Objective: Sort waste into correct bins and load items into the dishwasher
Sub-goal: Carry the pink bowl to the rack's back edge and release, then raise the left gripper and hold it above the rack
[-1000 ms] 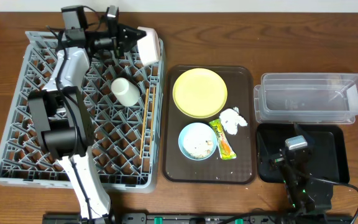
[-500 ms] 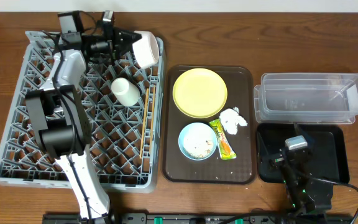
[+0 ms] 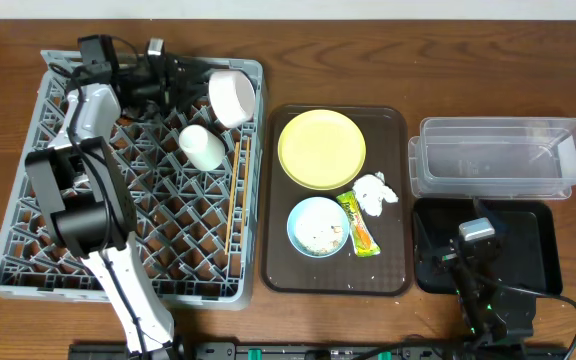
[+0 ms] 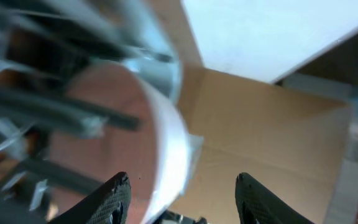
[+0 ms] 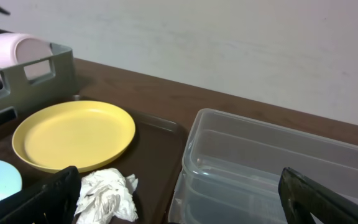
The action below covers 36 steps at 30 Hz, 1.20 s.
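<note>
The pale cream bowl (image 3: 230, 97) stands on its side among the pegs in the far right corner of the grey dishwasher rack (image 3: 28, 200). My left gripper (image 3: 183, 78) sits just left of it, open; in the left wrist view the bowl's rim (image 4: 166, 155) passes between the spread fingers (image 4: 114, 199). A white cup (image 3: 201, 147) lies in the rack. The yellow plate (image 3: 321, 148), blue bowl (image 3: 318, 226) with crumbs, white napkin (image 3: 373, 192) and green-yellow wrapper (image 3: 360, 225) rest on the brown tray. My right gripper (image 3: 463, 250) hovers open and empty over the black tray (image 3: 528, 250).
Wooden chopsticks (image 3: 233, 195) lie along the rack's right side. The brown serving tray (image 3: 336, 275) sits between rack and bins. The clear tub (image 3: 498, 157) stands behind the black tray. The right wrist view shows the napkin (image 5: 107, 196), plate (image 5: 73, 134) and tub (image 5: 272, 168).
My left gripper has opened and drawn back to the left. The cream bowl has come free of it and settled lower in the rack's corner. The right arm has not moved.
</note>
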{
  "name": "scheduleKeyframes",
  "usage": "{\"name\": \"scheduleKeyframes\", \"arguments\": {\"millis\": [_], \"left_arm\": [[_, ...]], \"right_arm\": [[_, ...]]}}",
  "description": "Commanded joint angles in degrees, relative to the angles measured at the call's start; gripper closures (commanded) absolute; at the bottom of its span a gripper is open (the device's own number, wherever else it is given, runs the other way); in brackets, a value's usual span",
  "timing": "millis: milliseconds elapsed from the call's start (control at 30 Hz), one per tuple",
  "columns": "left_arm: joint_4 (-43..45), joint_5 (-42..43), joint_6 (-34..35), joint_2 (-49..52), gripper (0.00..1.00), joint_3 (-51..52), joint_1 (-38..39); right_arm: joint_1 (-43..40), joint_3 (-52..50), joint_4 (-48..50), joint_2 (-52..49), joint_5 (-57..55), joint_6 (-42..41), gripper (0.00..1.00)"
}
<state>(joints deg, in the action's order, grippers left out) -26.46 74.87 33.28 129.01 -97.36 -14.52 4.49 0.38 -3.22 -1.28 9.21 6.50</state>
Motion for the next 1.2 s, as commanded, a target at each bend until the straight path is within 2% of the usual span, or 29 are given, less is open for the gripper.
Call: {"name": "scheduleKeyframes", "arguments": {"millis": [0, 200, 400, 500, 667, 733, 833, 1000, 1167], "left_arm": [[-3.1, -7.4, -5.7, -0.6, 0.44, 0.2, -1.2], [-7.9, -15.2, -8.2, -6.3, 0.44, 0.2, -2.1], [-9.6, -18.3, -8.2, -16.3, 0.44, 0.2, -1.1], [-14.3, -25.0, -11.0, -22.5, 0.44, 0.2, 1.2], [-28.0, -40.0, -18.3, -30.1, 0.44, 0.2, 8.8], [-33.6, -45.9, -18.7, -31.4, 0.44, 0.2, 12.4], [-39.1, -52.2, -18.7, -31.6, 0.17, 0.2, 16.8], [-39.9, -54.2, -18.7, -31.6, 0.13, 0.2, 21.2], [-39.9, -54.2, -18.7, -31.6, 0.1, 0.2, 22.3]], "right_arm": [[0.1, -0.1, -0.2, 0.1, 0.1, 0.2, 0.01], [0.1, -0.1, -0.2, 0.1, 0.1, 0.2, 0.01], [0.0, -0.1, -0.2, 0.1, 0.1, 0.2, 0.01], [0.0, -0.1, -0.2, 0.1, 0.1, 0.2, 0.01], [0.0, -0.1, -0.2, 0.1, 0.1, 0.2, 0.01], [0.0, -0.1, -0.2, 0.1, 0.1, 0.2, 0.01], [0.0, -0.1, -0.2, 0.1, 0.1, 0.2, 0.01], [0.0, -0.1, -0.2, 0.1, 0.1, 0.2, 0.01], [0.1, -0.1, 0.6, 0.1, 0.1, 0.2, 0.01]]}}
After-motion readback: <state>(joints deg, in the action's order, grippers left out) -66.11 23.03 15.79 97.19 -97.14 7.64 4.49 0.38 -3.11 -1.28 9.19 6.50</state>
